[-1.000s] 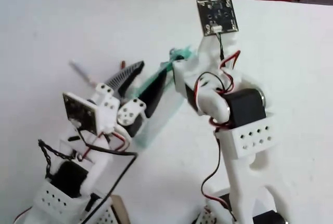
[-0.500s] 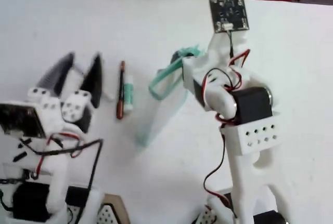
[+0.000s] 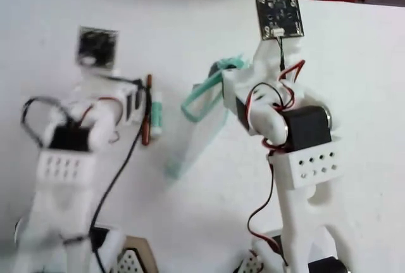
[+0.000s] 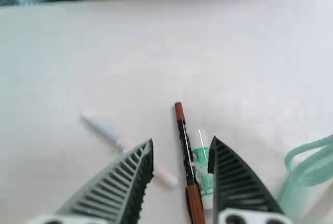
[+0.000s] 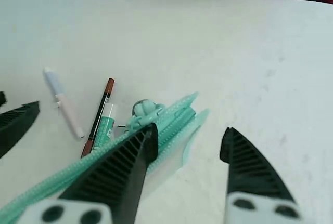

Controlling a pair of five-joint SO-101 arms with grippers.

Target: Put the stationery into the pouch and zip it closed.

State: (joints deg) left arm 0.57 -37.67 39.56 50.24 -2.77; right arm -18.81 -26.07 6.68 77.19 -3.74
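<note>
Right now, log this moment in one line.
left end effector: open, over brown pen | right end effector: open, at pouch | white pen: on table

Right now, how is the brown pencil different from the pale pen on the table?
The brown pencil is dark reddish brown and thin; the pale pen is whitish and thicker. The brown pencil lies right beside a green and white tube; the pale pen lies apart, at a slant. Both lie flat on the table, outside the pouch.
</note>
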